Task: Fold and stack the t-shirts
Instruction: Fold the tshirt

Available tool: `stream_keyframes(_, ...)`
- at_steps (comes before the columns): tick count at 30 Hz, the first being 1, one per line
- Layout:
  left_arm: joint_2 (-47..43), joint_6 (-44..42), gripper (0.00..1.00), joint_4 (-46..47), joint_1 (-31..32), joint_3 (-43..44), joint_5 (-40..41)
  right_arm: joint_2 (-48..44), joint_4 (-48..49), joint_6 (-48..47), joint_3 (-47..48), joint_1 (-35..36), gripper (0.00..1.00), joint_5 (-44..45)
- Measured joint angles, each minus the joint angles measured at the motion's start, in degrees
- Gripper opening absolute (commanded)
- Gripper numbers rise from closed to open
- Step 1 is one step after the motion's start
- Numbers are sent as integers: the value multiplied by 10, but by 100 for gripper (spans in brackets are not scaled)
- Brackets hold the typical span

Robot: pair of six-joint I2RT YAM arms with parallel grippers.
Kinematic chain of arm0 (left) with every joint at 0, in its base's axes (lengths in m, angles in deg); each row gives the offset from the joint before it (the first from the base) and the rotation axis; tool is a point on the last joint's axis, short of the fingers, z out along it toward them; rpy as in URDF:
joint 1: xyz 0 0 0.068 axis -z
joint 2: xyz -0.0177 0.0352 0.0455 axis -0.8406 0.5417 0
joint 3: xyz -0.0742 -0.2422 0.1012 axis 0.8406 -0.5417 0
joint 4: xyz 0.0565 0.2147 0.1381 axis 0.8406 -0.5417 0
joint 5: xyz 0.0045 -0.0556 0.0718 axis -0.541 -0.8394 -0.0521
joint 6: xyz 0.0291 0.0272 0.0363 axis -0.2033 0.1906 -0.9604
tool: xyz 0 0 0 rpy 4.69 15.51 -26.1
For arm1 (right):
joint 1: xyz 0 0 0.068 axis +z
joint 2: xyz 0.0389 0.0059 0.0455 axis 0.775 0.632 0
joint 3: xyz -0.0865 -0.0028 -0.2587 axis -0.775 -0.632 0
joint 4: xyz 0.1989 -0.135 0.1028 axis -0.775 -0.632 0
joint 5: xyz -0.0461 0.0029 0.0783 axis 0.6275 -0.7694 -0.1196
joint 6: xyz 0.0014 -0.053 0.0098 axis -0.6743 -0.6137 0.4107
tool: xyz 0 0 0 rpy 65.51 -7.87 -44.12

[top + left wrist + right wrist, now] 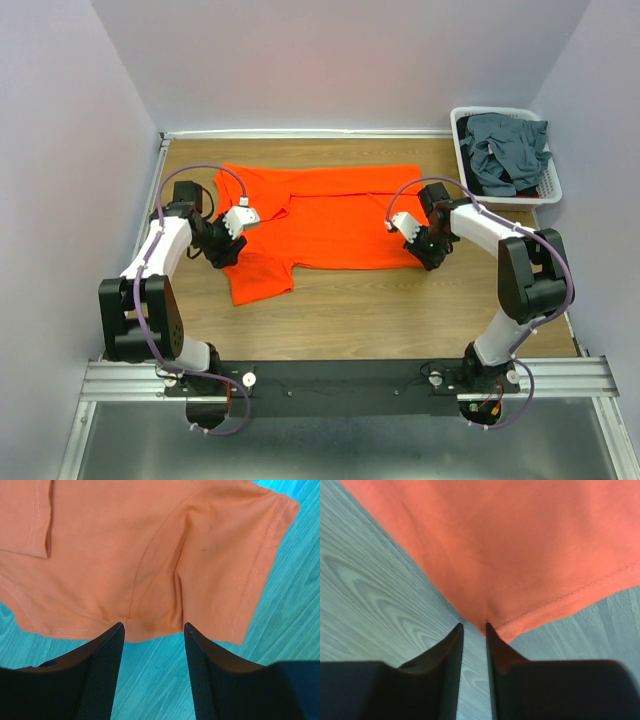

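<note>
On the table (pixel 400 310), an orange shirt (pixel 330 215), far side and far sleeve folded in over the body, sleeves to the left, hem to the right. At the shoulder edge by its near sleeve, the left gripper (pixel 152 626), jaws apart, cloth edge just past the tips, nothing clasped. At the near hem corner, the right gripper (pixel 474 625), jaws drawn to a narrow gap, corner right at the tips; whether pinched, impossible to tell. In the far-right basket (pixel 552 185), dark shirts (pixel 505 150) heaped.
</note>
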Motion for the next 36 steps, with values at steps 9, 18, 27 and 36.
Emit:
stream_keyframes(9,4,-23,56,36,1,-48,49,0,14,-5,-13,0,1,7)
stream_keyframes(18,31,-32,56,84,15,-63,90,1,15,-2,-12,0,1,11)
stream_keyframes(27,47,-51,58,102,28,-90,118,2,15,-1,-11,0,1,15)
stream_keyframes(36,11,-64,61,51,33,-78,120,2,15,-1,-11,0,1,16)
